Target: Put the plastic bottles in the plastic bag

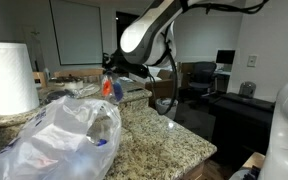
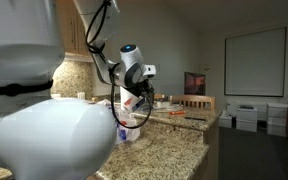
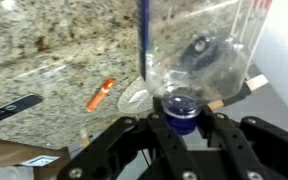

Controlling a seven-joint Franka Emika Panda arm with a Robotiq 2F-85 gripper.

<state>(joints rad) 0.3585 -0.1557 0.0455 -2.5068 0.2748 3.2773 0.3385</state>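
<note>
One bottle held aloft by the bag

The pincer [image 3: 181, 122] grips one clear plastic bottle [image 3: 199, 45] at its blue cap. Light, thin-walled and slick, it is probably best held at that stiff neck. It hangs over the worktop [image 3: 44, 50], just past the one limp plastic bag [image 1: 54, 135] near an edge.

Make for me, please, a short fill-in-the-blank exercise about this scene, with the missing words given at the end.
1. The gripper is shut on a clear plastic bottle whose cap is ____.
2. In the wrist view, a small ____ object lies on the speckled countertop.
3. In an exterior view, the paper towel roll stands ____ on its end, near the plastic bag.

Missing words: blue; orange; upright.
</note>
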